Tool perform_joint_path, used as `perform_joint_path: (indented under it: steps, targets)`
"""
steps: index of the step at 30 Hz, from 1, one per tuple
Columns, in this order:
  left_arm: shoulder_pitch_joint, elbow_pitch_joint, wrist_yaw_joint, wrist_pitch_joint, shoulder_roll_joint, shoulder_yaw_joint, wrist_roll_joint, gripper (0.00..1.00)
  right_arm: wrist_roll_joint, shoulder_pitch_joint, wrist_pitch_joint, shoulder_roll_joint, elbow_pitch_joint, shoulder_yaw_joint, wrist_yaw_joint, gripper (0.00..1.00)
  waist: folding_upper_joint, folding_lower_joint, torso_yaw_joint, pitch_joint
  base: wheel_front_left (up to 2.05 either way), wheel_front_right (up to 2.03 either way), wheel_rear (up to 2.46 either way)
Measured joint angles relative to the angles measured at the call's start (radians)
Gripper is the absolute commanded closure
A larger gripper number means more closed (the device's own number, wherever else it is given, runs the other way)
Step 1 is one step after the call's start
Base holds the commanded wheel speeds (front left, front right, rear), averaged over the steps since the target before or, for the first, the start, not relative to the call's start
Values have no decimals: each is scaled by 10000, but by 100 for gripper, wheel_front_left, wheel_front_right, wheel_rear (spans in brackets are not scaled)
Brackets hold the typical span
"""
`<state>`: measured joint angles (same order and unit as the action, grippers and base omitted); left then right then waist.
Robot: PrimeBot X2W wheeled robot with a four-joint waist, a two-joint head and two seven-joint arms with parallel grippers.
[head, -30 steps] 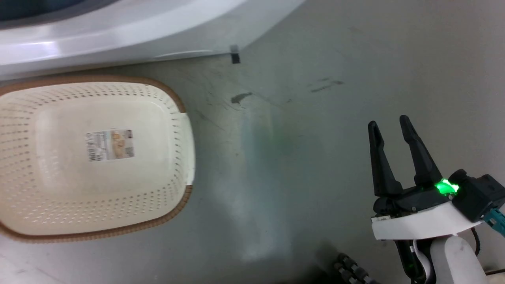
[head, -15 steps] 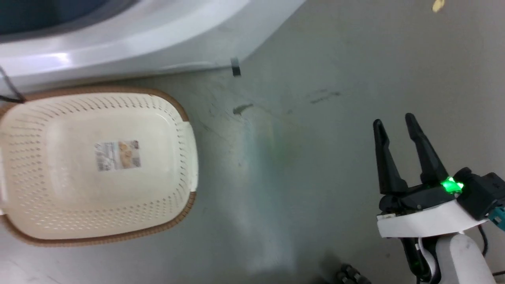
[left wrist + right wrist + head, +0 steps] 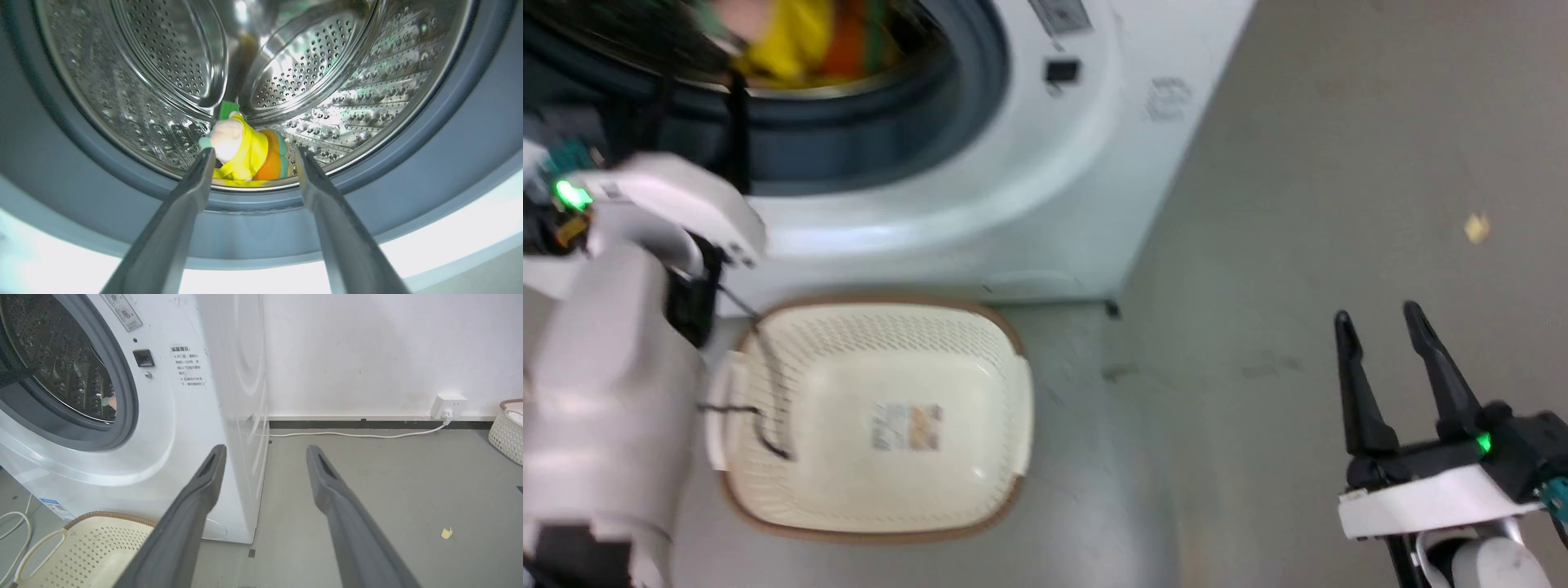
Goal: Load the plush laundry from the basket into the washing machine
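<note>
Washing machine point(image 3: 1045, 188): white front-loader, far left; its round mouth is uncovered, ringed by a grey gasket point(image 3: 470, 134); behind the gasket is the shiny perforated steel drum point(image 3: 310, 61).

Plush laundry: both pieces lie inside the drum, low at its near lip, touching each other; the peach-pink figure point(image 3: 239, 149) in its yellow garment is on the left, with a green bit at its far side; the orange burger point(image 3: 271, 161) with green and yellow layers is on the right.

Basket point(image 3: 980, 359): cream, perforated, brown woven rim; it stands on the grey floor point(image 3: 1258, 457) just in front of the machine; a label sticker point(image 3: 907, 426) shows on its inside bottom; a thin black cable point(image 3: 768, 392) hangs across its left rim.

Left gripper point(image 3: 255, 152): raised at the drum mouth, fingers pointing in over the gasket; jaws spread wide, holding nothing; the toys show beyond the gap.

Right gripper point(image 3: 1376, 314): near right, over the bare floor, well apart from the basket and machine; jaws wide apart, empty.

Sundries: yellow scrap point(image 3: 446, 533) on the floor at right; white socket block point(image 3: 449, 404) on the far wall with a white cord; second pale basket point(image 3: 506, 433) at far right.
</note>
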<state>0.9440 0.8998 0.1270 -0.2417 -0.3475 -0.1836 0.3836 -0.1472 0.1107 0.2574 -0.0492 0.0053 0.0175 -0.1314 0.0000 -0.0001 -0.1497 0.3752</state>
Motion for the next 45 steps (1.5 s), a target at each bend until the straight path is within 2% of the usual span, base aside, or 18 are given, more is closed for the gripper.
perform_joint_path:
  steps: [5, 8, 12, 16, 19, 22, 31, 37, 38, 45]
  targets:
    - [-1801, -1768, 4, -146, 378, 27, 121, 0, 90, -393, 0, 0, 65, 119, 0, 0, 0, -1, 699, -1052, 0, 0, 0]
    - [-3071, -3191, -44, -150, 729, 382, 360, 0, 105, -662, 0, 2, 113, 219, 0, 0, 0, -2, 1129, -1596, 0, 0, 0]
    - [-4867, -5102, -387, -148, 955, 579, 121, 0, 119, -1002, 0, 0, 142, 326, 0, 0, 0, -1, 1677, -2218, 0, 0, 0]
    - [-6608, -6353, -800, -155, 1333, 694, -86, 0, 117, -1298, -2, 2, 151, 376, 0, 0, 0, -3, 2093, -2753, 0, 0, 0]
    - [-7693, -6905, -1212, -157, 1480, 593, -571, 0, 90, -1429, 0, 0, 155, 360, 0, 0, 0, -1, 2313, -3069, 0, 0, 0]
    - [-8419, -7248, -1427, -157, 1544, 644, -876, 0, 38, -1473, 0, 2, 155, 288, 0, 0, 0, -1, 2420, -3284, 0, 0, 0]
    - [-9137, -7714, -1411, -157, 1697, 646, -1622, 0, -117, -1731, 0, 0, 182, 169, 0, 0, 0, 1, 2493, -3512, 0, 0, 0]
    - [-9219, -7714, -1212, -157, 1718, 692, -1827, 0, -130, -1734, 0, 0, 213, 134, 0, 0, 0, 1, 2499, -3555, 0, 0, 0]
    - [-9218, -7714, -1149, -153, 1720, 690, -1881, 100, -132, -1733, -2, 0, 213, 130, 0, 100, 0, 1, 2501, -3557, 0, 0, 0]
    - [-9217, -7708, -1152, -75, 1733, 698, -1887, 100, -121, -1729, -61, 2, 209, 121, 0, 100, 0, 1, 2465, -3569, 0, 0, 0]
